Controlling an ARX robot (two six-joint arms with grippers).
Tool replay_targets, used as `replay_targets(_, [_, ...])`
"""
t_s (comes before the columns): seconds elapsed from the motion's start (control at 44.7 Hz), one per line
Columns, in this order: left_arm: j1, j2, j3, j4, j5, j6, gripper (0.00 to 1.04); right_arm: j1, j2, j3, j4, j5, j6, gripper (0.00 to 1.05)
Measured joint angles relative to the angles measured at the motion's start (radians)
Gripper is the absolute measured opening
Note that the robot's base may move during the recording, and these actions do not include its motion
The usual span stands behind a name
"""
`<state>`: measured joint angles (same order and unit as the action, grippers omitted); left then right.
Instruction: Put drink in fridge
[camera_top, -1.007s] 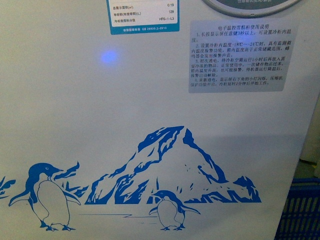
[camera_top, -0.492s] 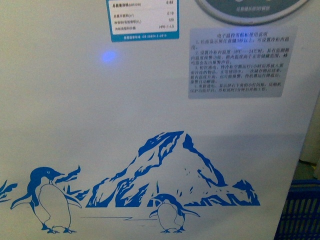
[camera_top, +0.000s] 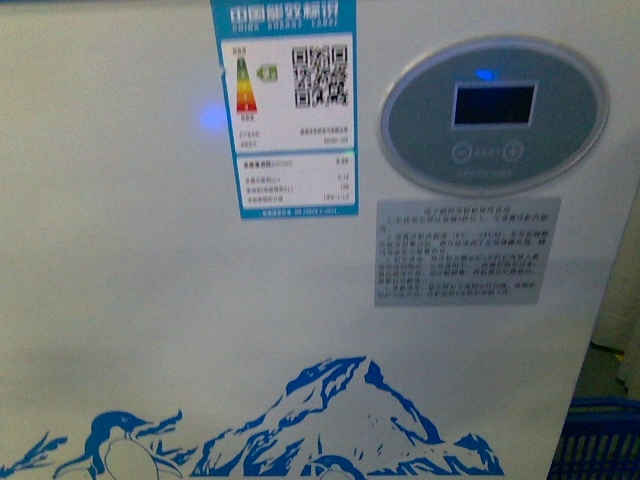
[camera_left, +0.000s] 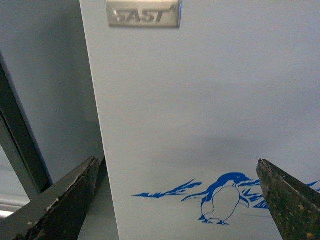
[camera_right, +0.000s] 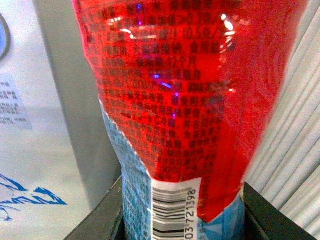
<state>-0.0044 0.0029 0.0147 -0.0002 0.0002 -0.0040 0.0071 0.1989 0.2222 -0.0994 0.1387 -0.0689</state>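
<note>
The fridge fills the front view with its white front wall, an oval grey display panel and the blue mountain decal low down. In the left wrist view my left gripper is open, its dark fingers wide apart before the fridge's front wall and its penguin decal. My right gripper is shut on the drink, whose red wrap label fills the right wrist view. The fridge is beside the drink. Its cap and liquid are out of view.
A blue plastic crate stands low at the fridge's right. An energy label and a grey instruction sticker are stuck on the front. A dark frame and grey wall sit beside the fridge's left corner. Ribbed white panelling lies behind the drink.
The front view has shifted upward along the fridge's face: the display panel and whole energy label have come into view, and the penguins have slid down to the bottom edge.
</note>
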Motion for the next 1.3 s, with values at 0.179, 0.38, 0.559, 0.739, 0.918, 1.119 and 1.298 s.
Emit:
replay_targets(0.179, [0.000, 0.000, 0.000, 0.000, 0.000, 0.000, 0.97, 0.000, 0.000, 0.000, 0.000, 0.000, 0.000, 0.39])
replay_targets(0.38, [0.000, 0.000, 0.000, 0.000, 0.000, 0.000, 0.97, 0.000, 0.000, 0.000, 0.000, 0.000, 0.000, 0.39])
replay_targets(0.559, [0.000, 0.000, 0.000, 0.000, -0.001, 0.000, 0.97, 0.000, 0.000, 0.000, 0.000, 0.000, 0.000, 0.39])
replay_targets(0.739, [0.000, 0.000, 0.000, 0.000, 0.000, 0.000, 0.97, 0.000, 0.000, 0.000, 0.000, 0.000, 0.000, 0.39])
replay_targets(0.918, [0.000, 0.000, 0.000, 0.000, 0.000, 0.000, 0.97, 0.000, 0.000, 0.000, 0.000, 0.000, 0.000, 0.39])
replay_targets(1.119, [0.000, 0.000, 0.000, 0.000, 0.000, 0.000, 0.97, 0.000, 0.000, 0.000, 0.000, 0.000, 0.000, 0.39])
replay_targets(1.298, [0.155, 0.328, 0.076, 0.050, 0.407, -0.085, 0.97, 0.000, 0.000, 0.000, 0.000, -0.001, 0.000, 0.39])
